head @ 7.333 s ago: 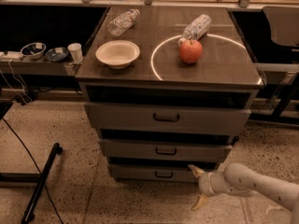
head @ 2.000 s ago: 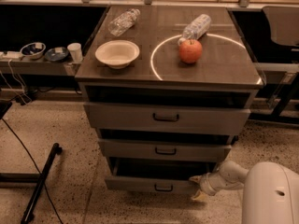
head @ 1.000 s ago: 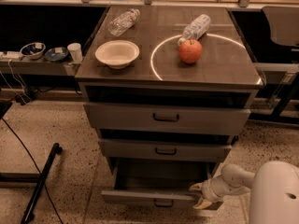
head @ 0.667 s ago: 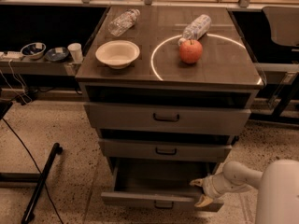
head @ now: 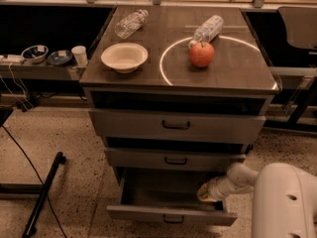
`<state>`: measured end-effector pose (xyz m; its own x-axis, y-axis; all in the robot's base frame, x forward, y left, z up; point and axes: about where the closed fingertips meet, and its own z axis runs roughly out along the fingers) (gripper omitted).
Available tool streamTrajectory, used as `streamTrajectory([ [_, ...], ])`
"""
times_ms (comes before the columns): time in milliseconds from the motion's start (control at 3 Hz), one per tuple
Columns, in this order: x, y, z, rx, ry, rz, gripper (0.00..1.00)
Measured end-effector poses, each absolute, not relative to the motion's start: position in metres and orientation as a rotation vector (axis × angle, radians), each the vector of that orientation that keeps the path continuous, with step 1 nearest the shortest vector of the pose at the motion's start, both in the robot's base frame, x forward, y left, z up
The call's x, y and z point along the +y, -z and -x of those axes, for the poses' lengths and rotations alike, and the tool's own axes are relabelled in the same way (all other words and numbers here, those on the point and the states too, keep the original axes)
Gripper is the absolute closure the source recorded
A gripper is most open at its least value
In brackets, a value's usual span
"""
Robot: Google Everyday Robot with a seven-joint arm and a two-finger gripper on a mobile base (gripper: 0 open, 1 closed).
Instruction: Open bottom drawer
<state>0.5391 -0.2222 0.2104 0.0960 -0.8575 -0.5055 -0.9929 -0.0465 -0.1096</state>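
Three-drawer grey cabinet (head: 257, 125) seen from the front and above. The bottom drawer (head: 148, 213), lowest of the three, stood pulled well out over the speckled floor (head: 64, 138), its plain interior exposed and its small black handle (head: 173, 218) centred on the front panel. The gripper (head: 205, 193) lay low at the right end of that drawer, just behind the front panel and over the right edge of the interior; whether it was open or closed could not be told. The white arm (head: 240, 176) ran from it rightward to the robot's pale body (head: 285, 202). The middle drawer (head: 138, 157) and the top drawer (head: 129, 123) sat closed. On the cabinet top rested a white bowl (head: 124, 57), a red apple (head: 202, 54) inside a white ring (head: 166, 58), and two clear plastic bottles (head: 131, 23) (head: 208, 29) lying on their sides.
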Motion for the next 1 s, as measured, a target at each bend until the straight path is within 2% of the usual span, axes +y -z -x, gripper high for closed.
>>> streamTrajectory([
  [333, -0.217, -0.184, -0.551, 1.861, -0.429, 1.916, 0.97],
  [1000, -0.196, -0.148, -0.517, 1.944, -0.511, 1.922, 1.00],
])
